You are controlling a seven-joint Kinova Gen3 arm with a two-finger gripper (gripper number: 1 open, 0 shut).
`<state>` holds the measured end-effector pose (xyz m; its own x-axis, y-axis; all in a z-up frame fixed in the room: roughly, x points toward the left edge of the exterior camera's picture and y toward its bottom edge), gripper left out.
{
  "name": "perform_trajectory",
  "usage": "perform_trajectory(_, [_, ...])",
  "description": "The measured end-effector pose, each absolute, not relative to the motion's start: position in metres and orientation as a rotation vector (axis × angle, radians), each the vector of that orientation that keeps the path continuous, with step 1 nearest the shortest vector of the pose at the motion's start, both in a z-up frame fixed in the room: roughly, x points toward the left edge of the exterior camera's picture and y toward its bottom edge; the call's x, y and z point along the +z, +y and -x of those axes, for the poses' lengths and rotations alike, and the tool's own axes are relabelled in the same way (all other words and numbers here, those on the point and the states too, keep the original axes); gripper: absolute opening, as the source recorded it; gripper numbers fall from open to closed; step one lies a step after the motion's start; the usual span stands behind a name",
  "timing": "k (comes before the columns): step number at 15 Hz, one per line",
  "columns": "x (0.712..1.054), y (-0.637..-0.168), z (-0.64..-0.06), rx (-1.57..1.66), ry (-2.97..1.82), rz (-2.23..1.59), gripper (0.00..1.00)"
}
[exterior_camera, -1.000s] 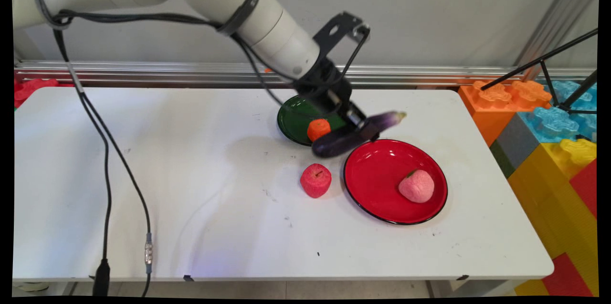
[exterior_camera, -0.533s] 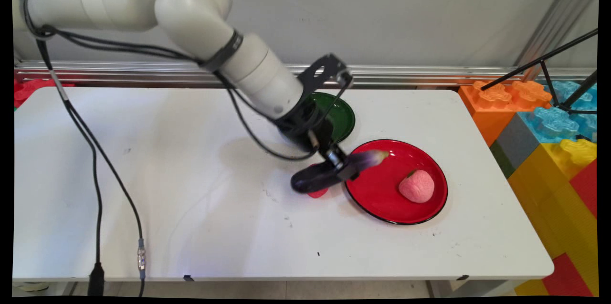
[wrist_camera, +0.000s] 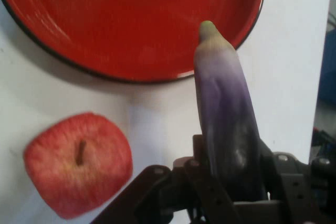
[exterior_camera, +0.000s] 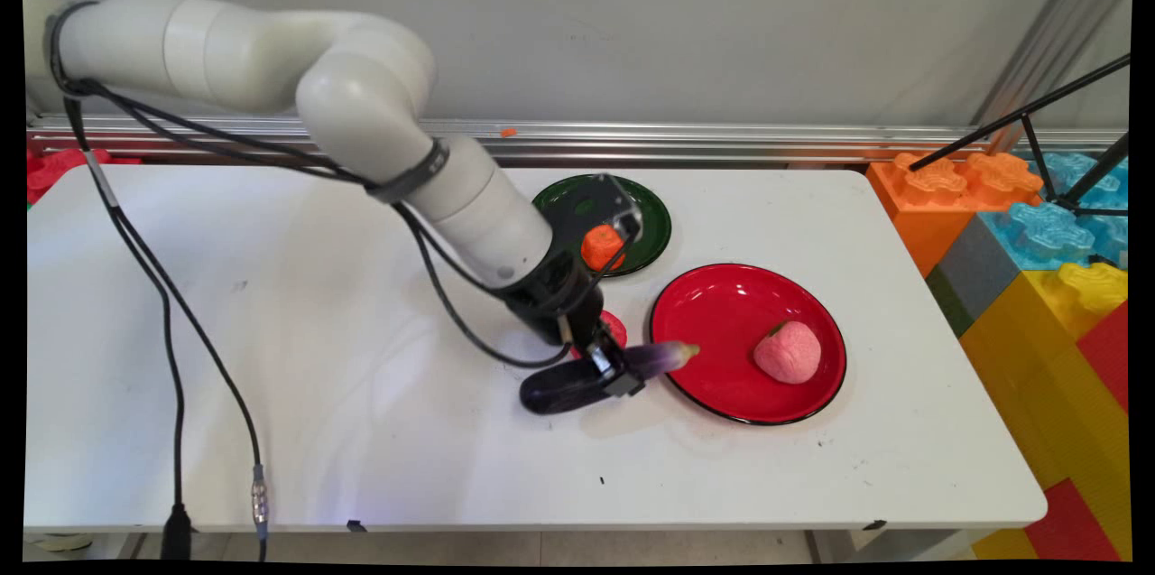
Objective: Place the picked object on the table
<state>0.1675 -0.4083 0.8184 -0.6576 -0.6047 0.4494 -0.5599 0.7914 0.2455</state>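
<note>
Eggplant (exterior_camera: 586,376) lower in gripper (exterior_camera: 618,372), apple (exterior_camera: 614,327) half-hidden.

Even, bright light falls from overhead on the white table (exterior_camera: 271,331), with no dark corners. Soft grey shadows lie under the arm (exterior_camera: 406,151), toward seven o'clock of it, and a thin one hugs the eggplant (exterior_camera: 586,381) at its five o'clock side. Small white glints sit on the red plate (exterior_camera: 722,304) near its twelve o'clock rim. Straight lines bow slightly toward the main view's edges. In the hand view the eggplant (wrist_camera: 228,124) and apple (wrist_camera: 79,163) are soft, the linkage at six o'clock murky, and glare streaks the plate's (wrist_camera: 131,24) top.
</note>
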Motion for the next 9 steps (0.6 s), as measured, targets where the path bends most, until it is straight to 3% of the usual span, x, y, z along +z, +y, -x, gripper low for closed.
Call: perform_trajectory(9, [0.789, -0.390, -0.174, -0.144, -2.511, -0.847, 0.00])
